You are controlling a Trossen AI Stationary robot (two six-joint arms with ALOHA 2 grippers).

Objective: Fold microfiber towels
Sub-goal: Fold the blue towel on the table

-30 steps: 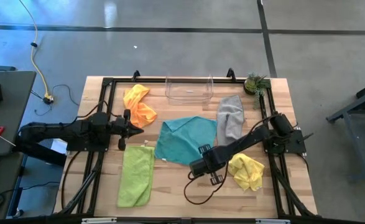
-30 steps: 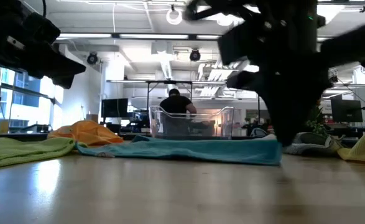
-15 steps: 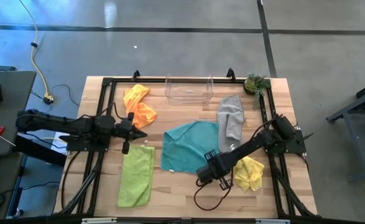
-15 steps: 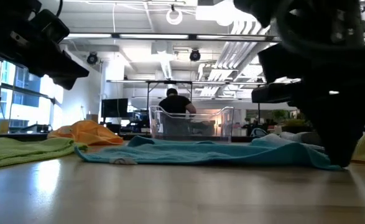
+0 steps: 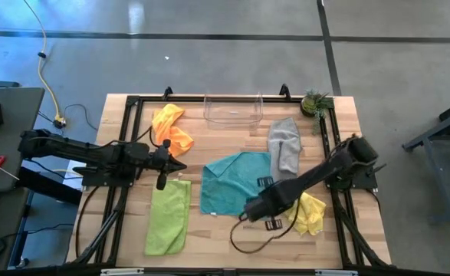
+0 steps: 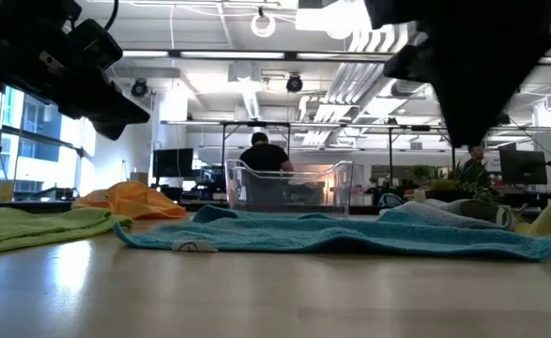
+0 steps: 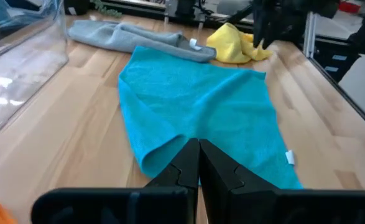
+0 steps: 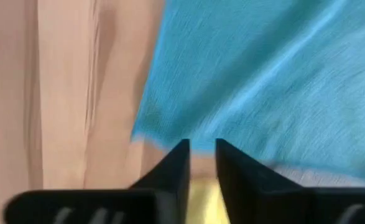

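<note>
Teal towel (image 5: pixel 234 182): lay mid-table, partly flattened, one edge doubled over; probably dragged there for folding room.
Right gripper (image 8: pixel 200 163): hovered over the teal towel's edge beside the yellow towel (image 5: pixel 309 212), fingers slightly apart, nothing between them; apparently just let go.
Left gripper (image 7: pixel 199 163): held above bare table between the orange towel (image 5: pixel 172 129) and lime towel (image 5: pixel 168 217), fingers pressed together, empty, pointed at the teal cloth; likely waiting.
Grey towel (image 5: pixel 285 146): bunched beside the teal one, touching it.
Count: five towels, one per colour; two arms; one clear bin (image 5: pixel 233 108), empty, at the far edge.
</note>
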